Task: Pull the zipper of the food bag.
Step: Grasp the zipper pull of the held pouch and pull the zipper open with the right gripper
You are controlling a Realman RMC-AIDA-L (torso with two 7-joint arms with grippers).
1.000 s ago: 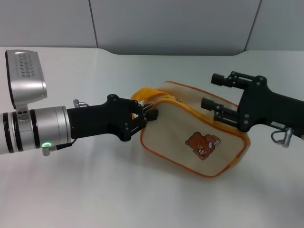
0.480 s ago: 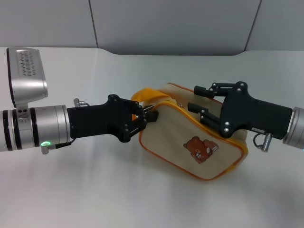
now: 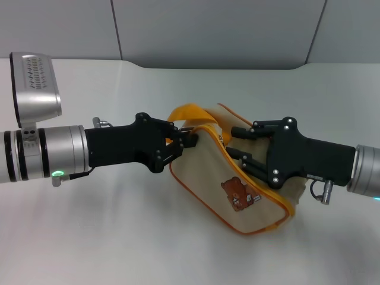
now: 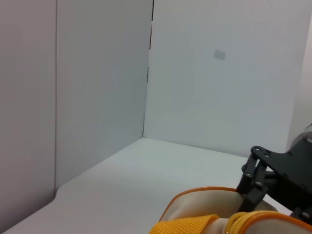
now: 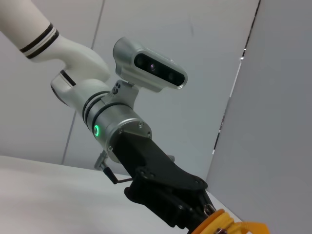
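Note:
The food bag [image 3: 205, 169] is a cream pouch with orange piping and a brown bear picture [image 3: 239, 193]. It lies on the white table [image 3: 119, 237]. My left gripper [image 3: 184, 141] is shut on the bag's left end, just below the yellow loop handle [image 3: 189, 114]. My right gripper [image 3: 233, 144] is open, with its fingers [image 3: 242, 132] on the back side of the bag's top edge, where the yellow-orange zip band [image 3: 209, 129] runs. I cannot make out the silver pull tab there. The left wrist view shows the bag's top [image 4: 209, 209] and the right gripper [image 4: 258, 170].
Grey wall panels [image 3: 208, 29] stand behind the table's far edge. The right wrist view shows the left arm [image 5: 122, 126] reaching to the handle [image 5: 219, 226]. Bare table lies in front of the bag.
My right gripper has moved left along the bag's top to the zip band near the middle. The bag has shifted and tilted slightly. The left gripper keeps its hold.

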